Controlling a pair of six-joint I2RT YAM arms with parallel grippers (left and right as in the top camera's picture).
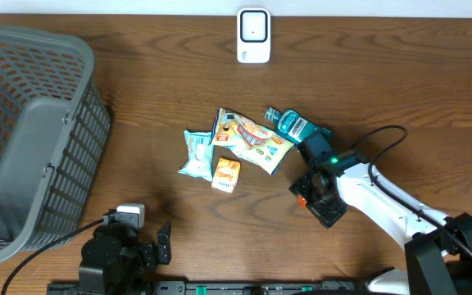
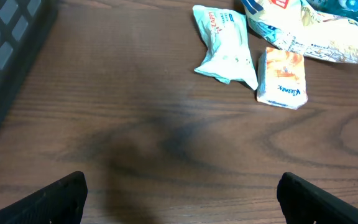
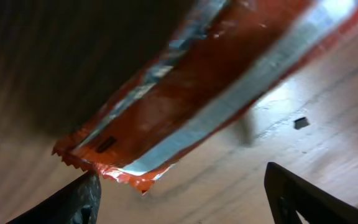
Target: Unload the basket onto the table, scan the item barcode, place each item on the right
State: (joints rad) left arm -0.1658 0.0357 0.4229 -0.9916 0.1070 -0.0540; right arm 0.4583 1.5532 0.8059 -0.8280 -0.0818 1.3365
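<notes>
**Red-orange wrapper (image 3: 185, 93) at the R gripper: getting a scan-ready hold**

The red-orange wrapper, a foil sachet w/ a crimped, saw-tooth end, lies slantwise across the right wrist view. From overhead only an orange sliver shows, at the edge of the right gripper (image 1: 314, 197), front-right of the item pile. The jaws stand apart, one finger either side of the sachet. Whether either pad touches the foil cannot be told. No barcode is legible on the face shown.

Judgement: close on the flat body, not the crimp, so the foil does not buckle. Leave the printed faces uncovered, since the code may be on the underside. Carry it to the white scanner (image 1: 253, 35) at the far edge, well apart from here, and turn the code face toward its window.

The left gripper (image 2: 182, 186) is wide open w/ nothing btwn its fingers, parked near the front edge.

The pile holds a teal pouch (image 1: 195, 154), an orange tissue pack (image 1: 226, 174), a snack bag (image 1: 252, 138) and a blue bottle (image 1: 292, 124), all touching or overlapping.

A grey basket (image 1: 31, 164) stands far left. The table (image 1: 154, 82) is dark wood-grain w/ some glare in the right wrist view. The route from sachet to scanner runs past the pile.
</notes>
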